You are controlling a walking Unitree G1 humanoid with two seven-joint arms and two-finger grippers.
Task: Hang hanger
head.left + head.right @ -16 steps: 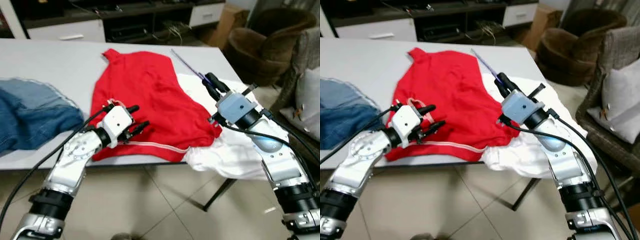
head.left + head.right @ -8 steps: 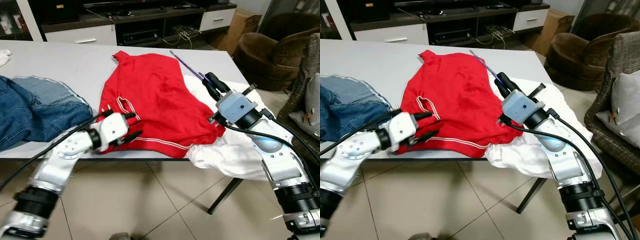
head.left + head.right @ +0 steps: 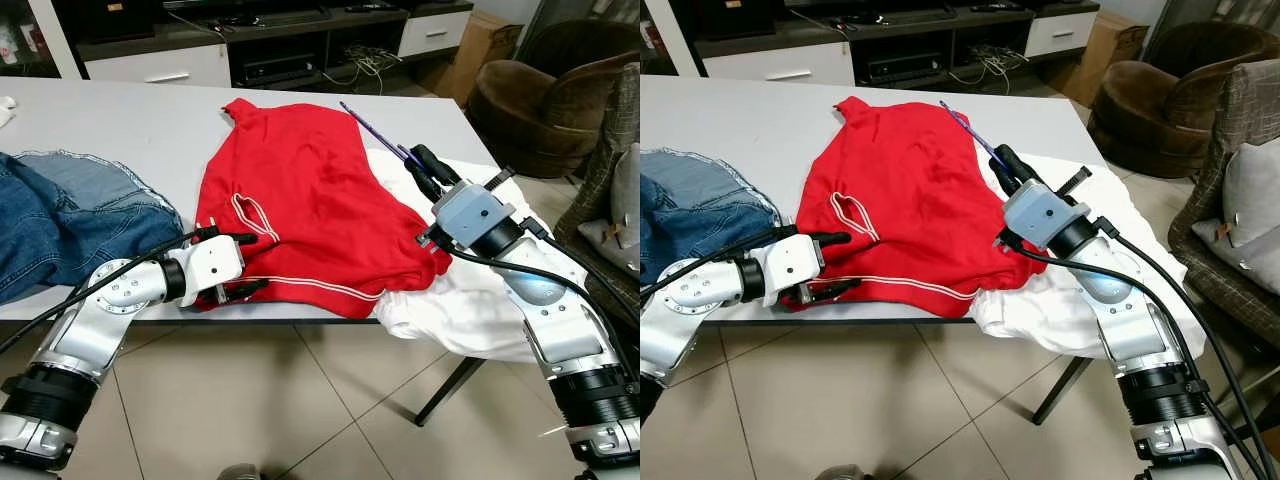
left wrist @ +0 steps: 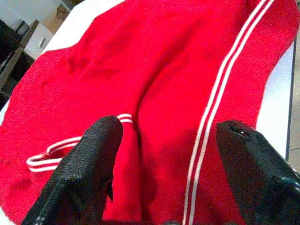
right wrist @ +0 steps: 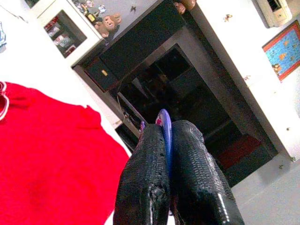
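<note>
**Hanger gripped, shirt hem approached**

Purple hanger (image 3: 378,134) is pinched by right gripper (image 3: 418,168), fingers pressed together, at 3 o'clock of red shirt (image 3: 305,200). Left gripper (image 3: 240,264), fingers spread, is held at hem, 7 o'clock. Next, prob.: hem to be grasped, hanger fed in.

Soft matt red cloth shirt (image 3: 300,190) with 2 white stripes. Rough blue denim jeans (image 3: 70,215). Smooth grey table (image 3: 140,125). Shiny floor tiles (image 3: 300,410).
</note>
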